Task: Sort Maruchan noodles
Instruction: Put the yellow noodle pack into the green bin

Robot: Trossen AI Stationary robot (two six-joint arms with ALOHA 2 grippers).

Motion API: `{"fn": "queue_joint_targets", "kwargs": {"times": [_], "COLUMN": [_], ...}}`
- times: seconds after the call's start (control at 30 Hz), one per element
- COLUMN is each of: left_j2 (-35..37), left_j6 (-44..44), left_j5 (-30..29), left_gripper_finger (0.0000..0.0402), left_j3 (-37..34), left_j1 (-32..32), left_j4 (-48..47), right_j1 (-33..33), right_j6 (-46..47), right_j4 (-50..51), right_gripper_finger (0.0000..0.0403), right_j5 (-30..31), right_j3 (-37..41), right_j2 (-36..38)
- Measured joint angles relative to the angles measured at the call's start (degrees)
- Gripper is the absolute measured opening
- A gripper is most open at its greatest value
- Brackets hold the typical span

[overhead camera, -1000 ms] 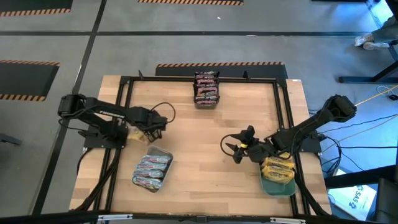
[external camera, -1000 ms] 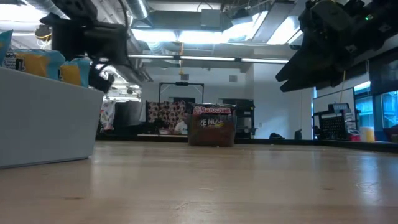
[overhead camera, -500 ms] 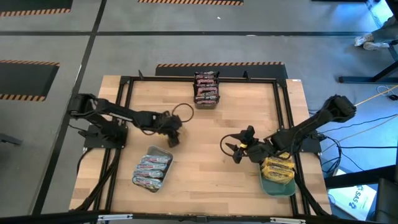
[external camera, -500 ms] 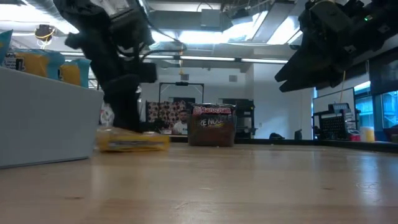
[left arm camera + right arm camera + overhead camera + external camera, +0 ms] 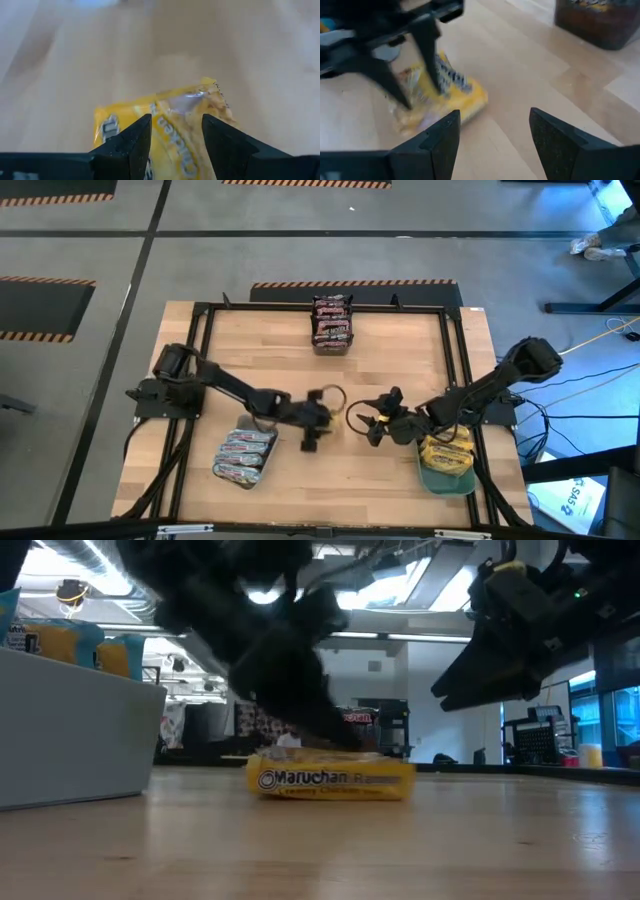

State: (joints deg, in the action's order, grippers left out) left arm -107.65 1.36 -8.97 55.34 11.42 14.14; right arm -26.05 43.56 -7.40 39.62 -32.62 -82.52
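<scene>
Yellow ramen packet (image 5: 331, 780), flat and crinkly, is being carried over the pale wooden table (image 5: 330, 470) near its middle, printed side showing the Maruchan name. The left gripper (image 5: 312, 418) reaches far out with it, dark fingers (image 5: 127, 142) set on either side of the packet's end and apparently pinching it over the board. My guess is the left arm has brought it within the other arm's reach. The right gripper (image 5: 372, 420) hovers just beside, its two fingers (image 5: 437, 137) spread and holding nothing, pointed at the packet as if to take it over.

Behind that arm, at the table's right edge, a teal tray (image 5: 445, 478) holds more yellow packets, so this one likely belongs there. Pinkish-silver packets fill a pale grey tray (image 5: 236, 476) at the left front. Dark maroon packets (image 5: 332, 320) are stacked in a holder at the far edge. Sorting looks nearly finished.
</scene>
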Motion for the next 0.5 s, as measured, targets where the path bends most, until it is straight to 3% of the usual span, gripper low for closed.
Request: {"fn": "queue_joint_targets", "kwargs": {"times": [0.1, 0.27, 0.4, 0.5], "left_j2": [-0.84, 3.35, 9.02, 12.88], "left_j6": [-1.76, -2.79, -1.7, 1.21], "left_j5": [-0.18, -4.38, -4.66, -1.48], "left_gripper_finger": [0.0171, 0.0171, 0.0171, 0.0171], "left_j3": [5.88, 13.57, 12.3, 9.12], "left_j1": [2.71, 5.43, 4.49, 0.93], "left_j4": [-5.22, -25.63, -31.97, -30.69], "right_j1": [0.68, 0.56, 0.56, 0.56], "right_j6": [-0.54, -6.07, -15.77, -21.9], "right_j4": [-0.84, -8.37, -20.71, -27.51], "right_gripper_finger": [0.0223, 0.0223, 0.0223, 0.0223], "right_j5": [-2.04, -3.57, -10.87, -15.66], "right_j3": [-0.02, 0.01, -0.34, -1.23], "right_j2": [-0.9, -3.67, -7.62, -11.68]}}
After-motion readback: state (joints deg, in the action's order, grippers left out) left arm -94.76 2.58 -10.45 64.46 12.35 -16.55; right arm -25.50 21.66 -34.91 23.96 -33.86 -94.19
